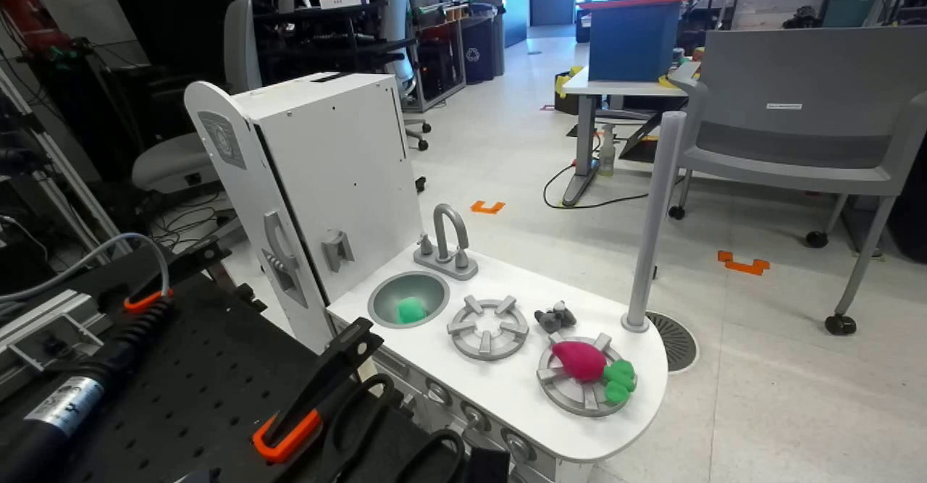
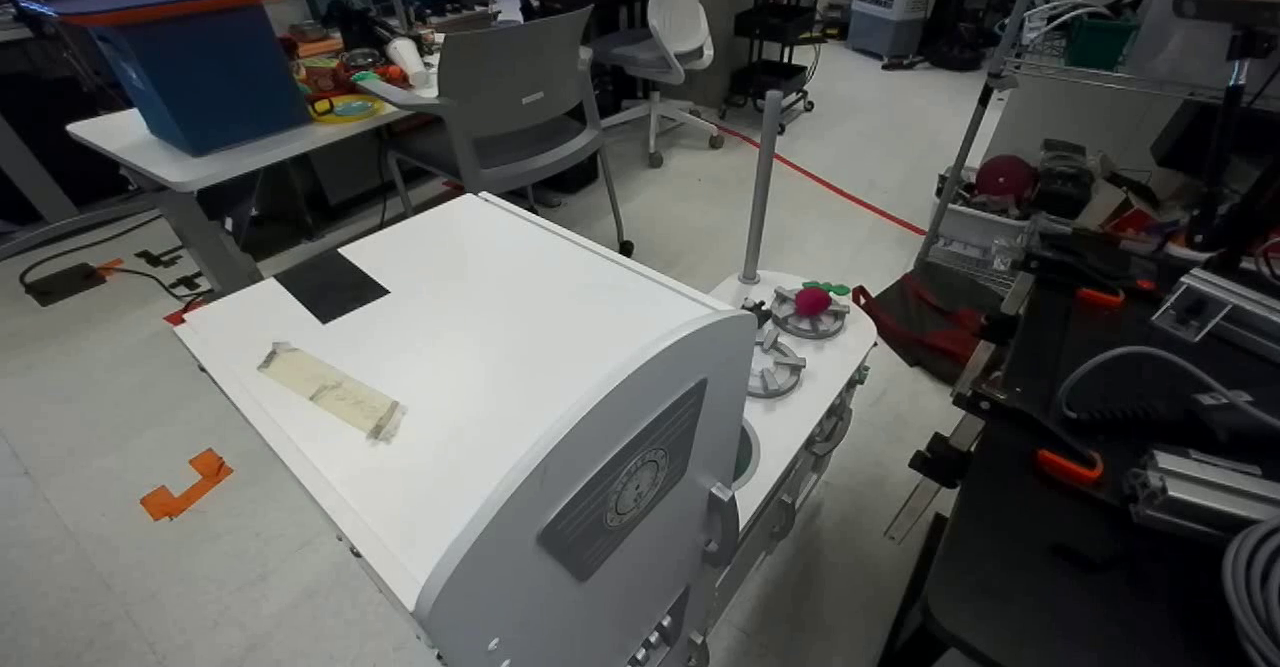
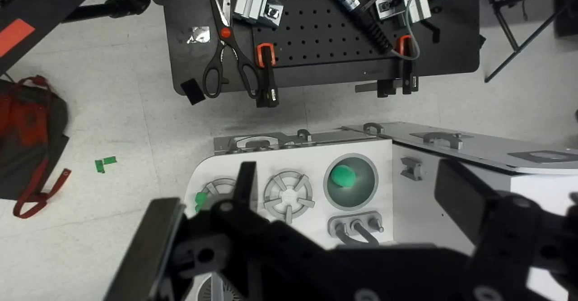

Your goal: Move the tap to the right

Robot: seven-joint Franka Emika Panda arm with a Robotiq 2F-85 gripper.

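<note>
- My fingers [image 3: 458, 201] stand wide apart, holding nothing.
- The tap [image 1: 441, 242] stands on the counter [image 1: 507, 385], just beside the sink basin [image 1: 427, 287].
- I should straddle its spout [image 1: 461, 231] squarely, then ease it rightward (gently; it might tip).

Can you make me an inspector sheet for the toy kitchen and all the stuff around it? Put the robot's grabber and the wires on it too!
Surface: white toy-kitchen countertop with a round sink and two burners.
Job's things: tap, upright beside the sink, untouched.
Clutter: green lump in the sink; pink toy radish (or beet) on a burner; small grey thing nearby, unclear what; scissors on the black table.
End effector: open, nothing seen in its grip.
Cables: coiled grey cable on the black table; black cable on the floor.
Surroundings: grey chair; blue bin on a white table.
</note>
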